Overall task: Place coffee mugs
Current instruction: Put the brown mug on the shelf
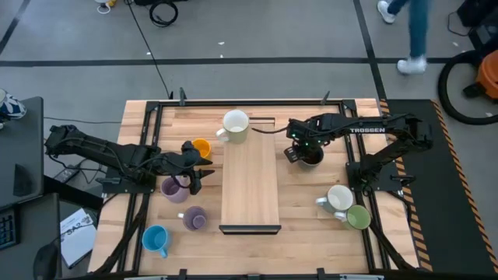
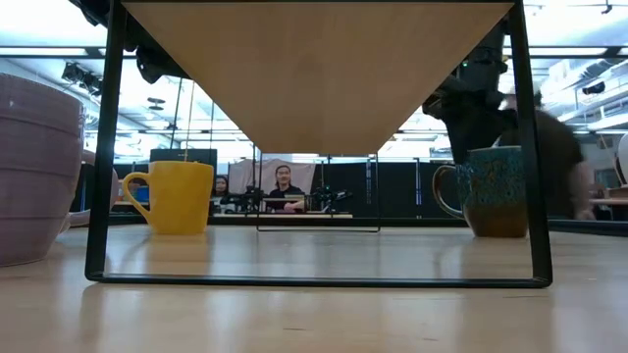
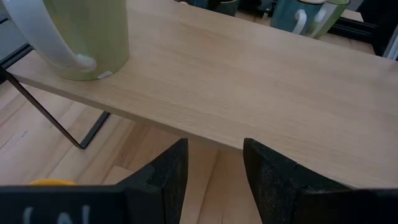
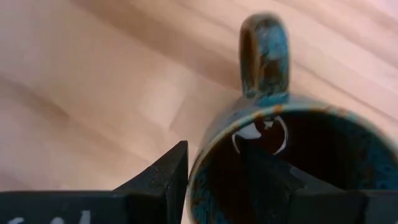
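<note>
A dark, blue-green glazed mug [image 1: 308, 155] [image 2: 496, 191] stands on the table just right of the wooden shelf [image 1: 250, 183], and my right gripper [image 1: 303, 151] [image 4: 214, 158] is at its rim from above, not yet closed. A light green mug with a white handle [image 1: 235, 124] [image 3: 81, 37] stands on the shelf's far end. The orange mug [image 1: 201, 148] [image 2: 179, 196], two lavender mugs [image 1: 173, 187] [image 1: 194, 218] and the light blue mug [image 1: 156, 239] sit on the table left of the shelf. A blue-green mug with a white handle [image 1: 339, 198] and another green mug [image 1: 359, 217] sit to its right. My left gripper [image 1: 196, 180] [image 3: 214, 155] is open beside the shelf's left edge, touching nothing. My right gripper is part open around the dark mug's rim wall [image 4: 200, 163], to the left of the handle [image 4: 264, 53]. One finger [image 4: 270, 174] is inside the mug and the other [image 4: 165, 177] outside. The fingers come from above, pointing down. The mug is upright, its base at table level in the low view.
The shelf is a raised wooden board on a thin black frame [image 2: 98, 147], with open space beneath it. A lavender mug [image 2: 34, 167] looms close in the low view. Black rails run along the table's sides. A person walks on the floor beyond the far right corner [image 1: 416, 31].
</note>
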You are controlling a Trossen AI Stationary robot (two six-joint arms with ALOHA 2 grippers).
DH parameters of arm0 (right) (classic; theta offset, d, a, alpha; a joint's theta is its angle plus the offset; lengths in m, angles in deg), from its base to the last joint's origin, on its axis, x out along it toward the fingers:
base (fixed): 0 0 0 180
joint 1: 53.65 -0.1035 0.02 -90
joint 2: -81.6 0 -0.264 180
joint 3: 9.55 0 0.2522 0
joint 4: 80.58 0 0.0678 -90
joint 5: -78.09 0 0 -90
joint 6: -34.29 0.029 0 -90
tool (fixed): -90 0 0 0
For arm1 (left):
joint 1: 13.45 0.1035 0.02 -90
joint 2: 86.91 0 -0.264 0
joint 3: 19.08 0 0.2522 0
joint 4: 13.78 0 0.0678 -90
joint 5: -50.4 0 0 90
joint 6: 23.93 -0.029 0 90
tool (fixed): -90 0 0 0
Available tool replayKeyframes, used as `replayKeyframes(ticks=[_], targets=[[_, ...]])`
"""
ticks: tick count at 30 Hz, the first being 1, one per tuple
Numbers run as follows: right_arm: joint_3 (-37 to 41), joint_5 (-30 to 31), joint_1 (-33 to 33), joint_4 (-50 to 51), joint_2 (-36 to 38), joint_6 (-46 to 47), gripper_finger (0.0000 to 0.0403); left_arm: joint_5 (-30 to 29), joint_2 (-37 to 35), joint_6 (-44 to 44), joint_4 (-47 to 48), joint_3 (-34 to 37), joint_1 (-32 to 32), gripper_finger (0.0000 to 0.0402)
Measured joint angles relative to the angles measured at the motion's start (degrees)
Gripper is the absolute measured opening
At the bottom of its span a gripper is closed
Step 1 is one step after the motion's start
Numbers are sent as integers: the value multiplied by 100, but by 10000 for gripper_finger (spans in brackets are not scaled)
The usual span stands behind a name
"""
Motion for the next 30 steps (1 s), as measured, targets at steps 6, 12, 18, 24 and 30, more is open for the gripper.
replayKeyframes(ticks=[6,12,18,24,30], targets=[[0,-352,-61,329,0,-508,152,0,0,-1,0,0,0,160],[0,-473,-181,700,0,-1320,151,0,0,0,0,0,0,160],[0,-387,-241,876,0,-1372,151,0,0,0,-1,0,0,160],[0,-360,-236,794,0,-517,151,0,0,0,-2,0,0,160],[0,-348,-225,386,0,78,151,0,0,0,-1,0,-1,160]])
